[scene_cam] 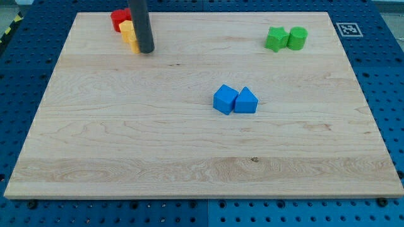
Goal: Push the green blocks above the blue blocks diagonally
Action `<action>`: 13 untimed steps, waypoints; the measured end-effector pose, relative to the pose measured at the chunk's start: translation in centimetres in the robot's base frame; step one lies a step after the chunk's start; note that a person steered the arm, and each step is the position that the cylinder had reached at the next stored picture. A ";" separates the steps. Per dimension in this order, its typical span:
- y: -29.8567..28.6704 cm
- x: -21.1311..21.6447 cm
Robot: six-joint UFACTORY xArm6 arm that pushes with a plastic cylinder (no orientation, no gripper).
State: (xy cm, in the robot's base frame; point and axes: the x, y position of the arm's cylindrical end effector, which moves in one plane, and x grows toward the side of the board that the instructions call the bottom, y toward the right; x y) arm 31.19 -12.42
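Two green blocks sit side by side at the view's upper right: a star-shaped one and a round one, touching. Two blue blocks sit touching near the middle of the board: a cube on the left and a wedge-like one on the right. My tip is at the view's upper left, far from the green and blue blocks, right beside the yellow blocks.
Red blocks and yellow blocks cluster at the upper left, just left of the rod. The wooden board lies on a blue perforated table. A marker tag sits off the board's upper right corner.
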 end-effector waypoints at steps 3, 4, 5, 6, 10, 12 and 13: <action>2.1 -0.4; 11.2 3.1; 21.5 6.2; 32.4 6.5; 42.5 -3.0; 39.2 -2.7; 35.3 -2.7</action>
State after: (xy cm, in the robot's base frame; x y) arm 28.53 22.89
